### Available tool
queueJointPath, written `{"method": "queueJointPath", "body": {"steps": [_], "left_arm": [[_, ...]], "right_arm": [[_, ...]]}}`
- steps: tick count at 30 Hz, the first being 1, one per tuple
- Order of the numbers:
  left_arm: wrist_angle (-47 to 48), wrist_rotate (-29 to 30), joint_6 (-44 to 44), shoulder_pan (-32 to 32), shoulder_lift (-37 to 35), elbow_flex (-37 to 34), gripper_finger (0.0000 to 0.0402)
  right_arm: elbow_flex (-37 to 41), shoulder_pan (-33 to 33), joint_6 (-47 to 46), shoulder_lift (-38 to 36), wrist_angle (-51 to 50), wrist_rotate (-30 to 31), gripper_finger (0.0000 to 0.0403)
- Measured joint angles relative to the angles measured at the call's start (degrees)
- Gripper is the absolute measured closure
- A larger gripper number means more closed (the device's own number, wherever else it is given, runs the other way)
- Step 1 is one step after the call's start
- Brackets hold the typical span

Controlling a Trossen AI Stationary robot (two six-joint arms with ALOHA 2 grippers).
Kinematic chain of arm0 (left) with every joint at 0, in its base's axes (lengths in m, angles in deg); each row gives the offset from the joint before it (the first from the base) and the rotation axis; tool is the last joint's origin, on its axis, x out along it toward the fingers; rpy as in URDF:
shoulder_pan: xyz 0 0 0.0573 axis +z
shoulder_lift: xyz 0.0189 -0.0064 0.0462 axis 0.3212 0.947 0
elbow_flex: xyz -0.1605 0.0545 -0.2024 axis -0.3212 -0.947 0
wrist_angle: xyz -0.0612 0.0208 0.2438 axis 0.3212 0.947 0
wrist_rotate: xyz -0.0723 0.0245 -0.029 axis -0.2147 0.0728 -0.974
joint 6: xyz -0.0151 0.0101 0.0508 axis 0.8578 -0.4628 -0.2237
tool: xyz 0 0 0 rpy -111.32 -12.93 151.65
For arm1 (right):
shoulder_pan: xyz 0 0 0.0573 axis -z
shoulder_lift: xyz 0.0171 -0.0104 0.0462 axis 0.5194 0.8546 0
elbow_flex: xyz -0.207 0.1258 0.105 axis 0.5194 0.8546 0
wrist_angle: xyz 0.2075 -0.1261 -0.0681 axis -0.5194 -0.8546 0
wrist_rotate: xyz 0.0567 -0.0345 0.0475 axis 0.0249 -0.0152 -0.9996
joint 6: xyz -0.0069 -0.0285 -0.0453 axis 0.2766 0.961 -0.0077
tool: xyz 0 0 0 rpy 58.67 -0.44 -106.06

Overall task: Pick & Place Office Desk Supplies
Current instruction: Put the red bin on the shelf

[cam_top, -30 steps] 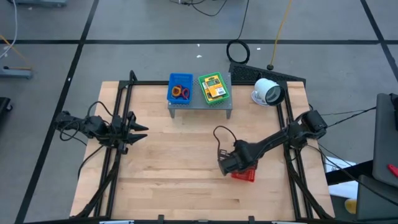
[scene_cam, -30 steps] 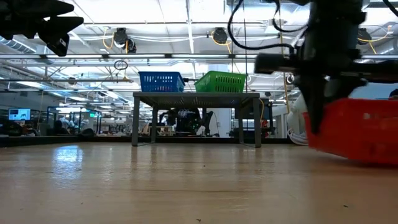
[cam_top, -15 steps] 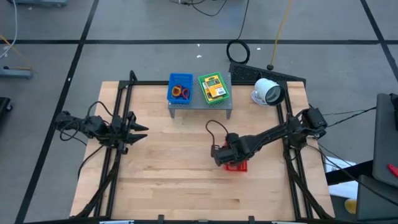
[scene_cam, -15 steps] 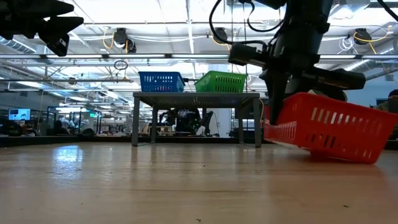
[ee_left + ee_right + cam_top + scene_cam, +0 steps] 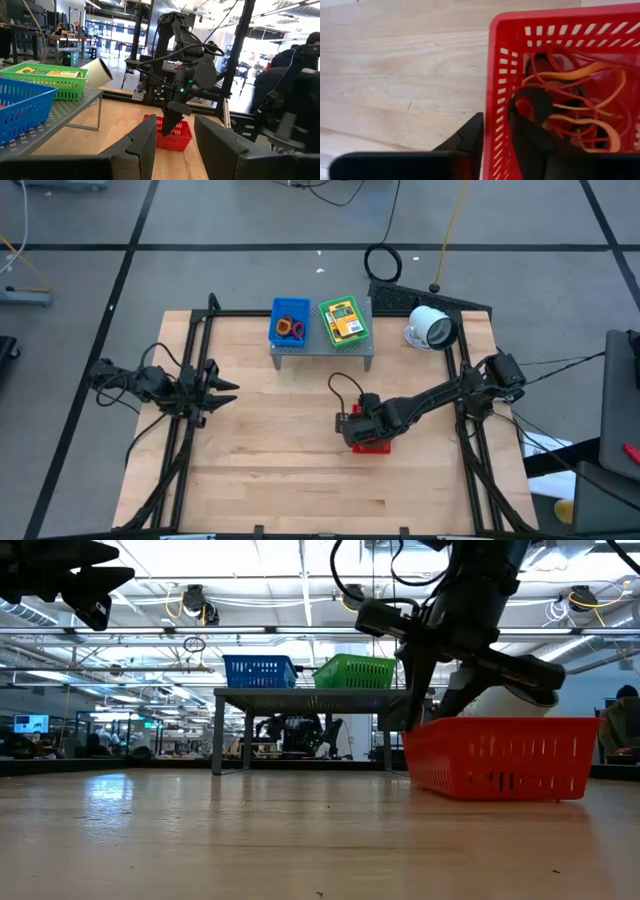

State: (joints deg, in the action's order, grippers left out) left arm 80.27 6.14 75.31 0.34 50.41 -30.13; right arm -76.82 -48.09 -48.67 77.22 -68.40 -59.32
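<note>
The right gripper (image 5: 352, 433) is set astride the wall of the red basket (image 5: 495, 755), fingers slightly parted, one inside among tan and red rubber bands (image 5: 580, 105). The basket rests flat on the table (image 5: 270, 460). Farther off, the blue basket (image 5: 290, 323) and green basket (image 5: 344, 320) stand on the grey shelf (image 5: 322, 352); the left gripper (image 5: 228, 389) is held well apart, fingers spread.

Light: we see bright, even ceiling lamps.
Glare: a sheen on the table (image 5: 110, 795), far left.
Blur: near dark fingers (image 5: 145, 150) soft in our wrist views.
</note>
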Motion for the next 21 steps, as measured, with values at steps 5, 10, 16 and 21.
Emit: {"method": "queueJointPath", "body": {"steps": [5, 10, 16, 21], "left_arm": [[0.0, 0.0, 0.0, 0.0, 0.0, 0.0, 0.0261], [0.0, 0.0, 0.0, 0.0, 0.0, 0.0, 0.0261], [0.0, 0.0, 0.0, 0.0, 0.0, 0.0, 0.0261], [0.0, 0.0, 0.0, 0.0, 0.0, 0.0, 0.0261]], "right_arm": [[0.0, 0.0, -0.3, 0.0, -0.1, 0.0, 0.0279], [0.0, -1.1, -2.0, -2.3, -1.1, 1.2, 0.0257], [-0.1, -1.9, 2.2, -8.5, -2.1, 2.9, 0.0248], [-6.5, -2.0, 6.2, -11.2, -17.8, 2.5, 0.0249]]}}
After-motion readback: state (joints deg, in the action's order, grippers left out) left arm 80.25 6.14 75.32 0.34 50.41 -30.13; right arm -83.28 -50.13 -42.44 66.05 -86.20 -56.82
